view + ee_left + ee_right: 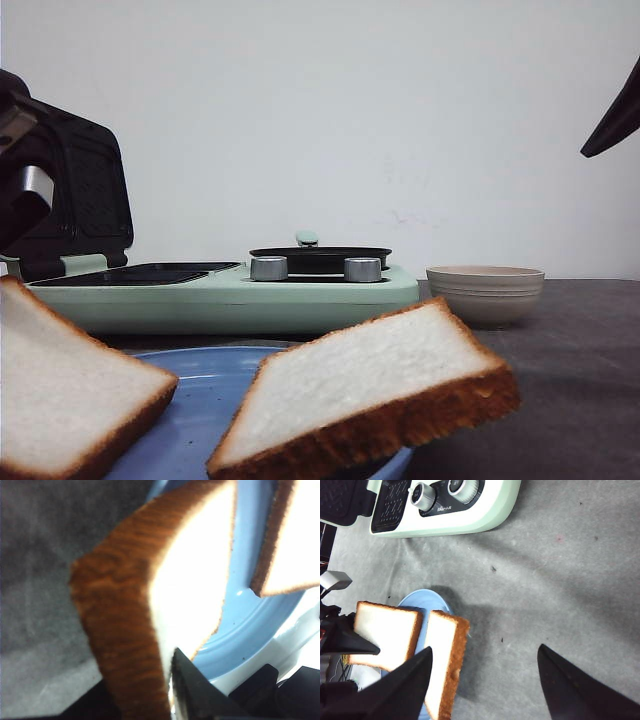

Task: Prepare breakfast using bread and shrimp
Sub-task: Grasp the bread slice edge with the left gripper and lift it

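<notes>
A mint-green breakfast maker (230,295) sits across the grey table (580,380), its sandwich-press lid (75,195) tipped open on the left and a small dark pan (320,258) sitting on its right side behind two silver knobs (268,268). A beige bowl (485,293) stands just beside it to the right; its contents are hidden by the rim.

In front, a blue plate (205,400) carries two slices of bread. One slice (365,395) lies tilted, overhanging the plate's edge. The other slice (150,605) is pinched at one edge between the left gripper's (172,690) fingers, as the left wrist view shows, and is still over the plate.

The right gripper (485,680) hangs above bare table near the plate, its two dark fingers (570,685) spread wide apart and holding nothing.

The job looks barely begun: the press plates appear bare, no bread is in the machine, and one slice is only now in a grip. Loading the bread, handling the shrimp and closing the lid all seem left to do.

No shrimp can be seen in any view. The left arm is mostly cut off at the frame edge, the gripped slice is blurred and overexposed up close, and it has not cleared the plate.
</notes>
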Robot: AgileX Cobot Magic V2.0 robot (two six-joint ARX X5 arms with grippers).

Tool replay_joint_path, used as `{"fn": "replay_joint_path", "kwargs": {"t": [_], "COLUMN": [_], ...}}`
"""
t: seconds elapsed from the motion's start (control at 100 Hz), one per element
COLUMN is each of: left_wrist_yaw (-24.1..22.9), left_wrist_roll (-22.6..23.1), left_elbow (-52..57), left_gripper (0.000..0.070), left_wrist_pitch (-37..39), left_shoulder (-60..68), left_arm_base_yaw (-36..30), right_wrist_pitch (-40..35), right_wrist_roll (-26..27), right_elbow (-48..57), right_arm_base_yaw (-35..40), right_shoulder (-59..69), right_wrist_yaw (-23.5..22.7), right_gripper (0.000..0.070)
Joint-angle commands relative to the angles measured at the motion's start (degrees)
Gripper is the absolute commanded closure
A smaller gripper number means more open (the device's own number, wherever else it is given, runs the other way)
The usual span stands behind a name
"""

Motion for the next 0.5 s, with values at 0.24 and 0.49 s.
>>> {"fn": "replay_joint_path", "kwargs": {"t": [0.24,0.49], "left_wrist_yaw": [-1.2,-2.0], "left_wrist_roll": [0.3,-0.2], "left_elbow": [1.8,5.7], "left_gripper": [0.0698,0.0697], "left_wrist_pitch": [-1.0,-1.2], "left_shoulder": [-5.3,-10.5], "left_arm_base_yaw": [-0.2,-0.2], "right_wrist_pitch": [0.1,0.1], "right_wrist_roll": [-0.5,-0.5], "right_elbow": [0.9,0.9], "right_arm_base_yaw": [0.2,0.2], "right_shoulder": [0.3,0.3], "right_wrist_yaw": [-0.2,-0.2], "right_gripper": [0.0289,0.0289]}}
